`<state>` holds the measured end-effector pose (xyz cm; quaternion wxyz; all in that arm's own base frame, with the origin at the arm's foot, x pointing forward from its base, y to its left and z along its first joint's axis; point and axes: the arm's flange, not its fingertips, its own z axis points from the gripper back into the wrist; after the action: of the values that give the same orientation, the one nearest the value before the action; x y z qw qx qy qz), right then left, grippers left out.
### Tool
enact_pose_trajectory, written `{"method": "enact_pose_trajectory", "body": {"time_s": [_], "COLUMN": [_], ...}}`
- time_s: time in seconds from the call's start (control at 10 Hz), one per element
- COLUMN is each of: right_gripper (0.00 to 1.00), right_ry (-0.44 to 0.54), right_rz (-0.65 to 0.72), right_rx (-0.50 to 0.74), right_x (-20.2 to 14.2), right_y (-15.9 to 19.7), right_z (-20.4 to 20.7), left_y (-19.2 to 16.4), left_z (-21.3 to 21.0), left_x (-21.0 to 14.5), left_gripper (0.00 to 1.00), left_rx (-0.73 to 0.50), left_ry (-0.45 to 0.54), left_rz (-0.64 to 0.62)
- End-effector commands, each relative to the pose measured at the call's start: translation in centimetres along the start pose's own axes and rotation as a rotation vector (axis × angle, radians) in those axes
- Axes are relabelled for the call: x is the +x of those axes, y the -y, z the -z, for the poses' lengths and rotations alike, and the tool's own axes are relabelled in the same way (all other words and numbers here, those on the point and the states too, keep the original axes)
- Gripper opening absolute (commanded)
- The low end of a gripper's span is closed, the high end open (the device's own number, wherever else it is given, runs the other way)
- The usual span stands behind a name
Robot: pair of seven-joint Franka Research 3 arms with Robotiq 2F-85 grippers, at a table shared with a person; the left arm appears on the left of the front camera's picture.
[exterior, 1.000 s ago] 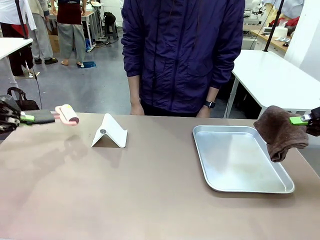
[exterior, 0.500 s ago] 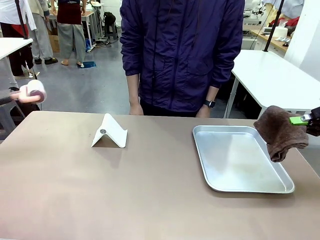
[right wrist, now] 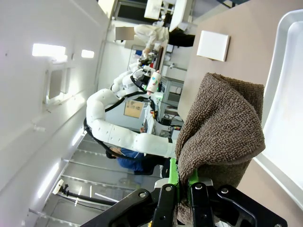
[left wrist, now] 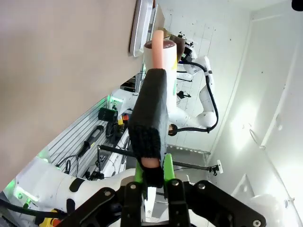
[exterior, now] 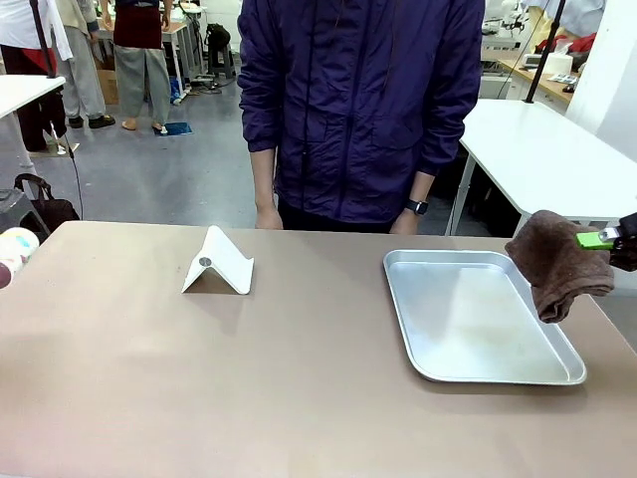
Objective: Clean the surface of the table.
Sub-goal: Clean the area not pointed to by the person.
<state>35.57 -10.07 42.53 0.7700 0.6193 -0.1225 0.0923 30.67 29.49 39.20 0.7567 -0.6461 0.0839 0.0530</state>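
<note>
**Roller swung out to L edge, cloth unmoved**

L gripper [left wrist: 152,171], clamped shut on the lint roller [left wrist: 151,90] handle, has carried it from over the table [exterior: 249,378] out to its L edge. R gripper [right wrist: 183,183] pinches the brown cloth [exterior: 552,261] by the tray [exterior: 468,329]'s R rim, same as 1 s ago. Wiping prob. not begun.

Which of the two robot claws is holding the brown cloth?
The right gripper, clamped on the brown cloth; the left gripper holds a roller by its black handle instead.
</note>
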Motion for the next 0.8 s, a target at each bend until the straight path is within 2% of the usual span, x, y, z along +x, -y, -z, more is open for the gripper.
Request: {"method": "enact_pose_trajectory", "body": {"time_s": [0.0, 0.7], "right_gripper": [0.08, 0.08], "right_ry": [0.01, 0.01], "right_rz": [-0.005, -0.005], "right_rx": [0.013, 0.013], "right_x": [0.16, 0.16], "right_y": [-0.36, -0.36], "right_z": [-0.12, -0.12], "left_y": [0.82, 0.82], "left_z": [-0.02, -0.02], "left_x": [1.31, 1.31], "left_gripper": [0.18, 0.18], "left_rx": [-0.046, -0.046], "left_ry": [0.039, 0.039], "left_rz": [-0.013, -0.013]}}
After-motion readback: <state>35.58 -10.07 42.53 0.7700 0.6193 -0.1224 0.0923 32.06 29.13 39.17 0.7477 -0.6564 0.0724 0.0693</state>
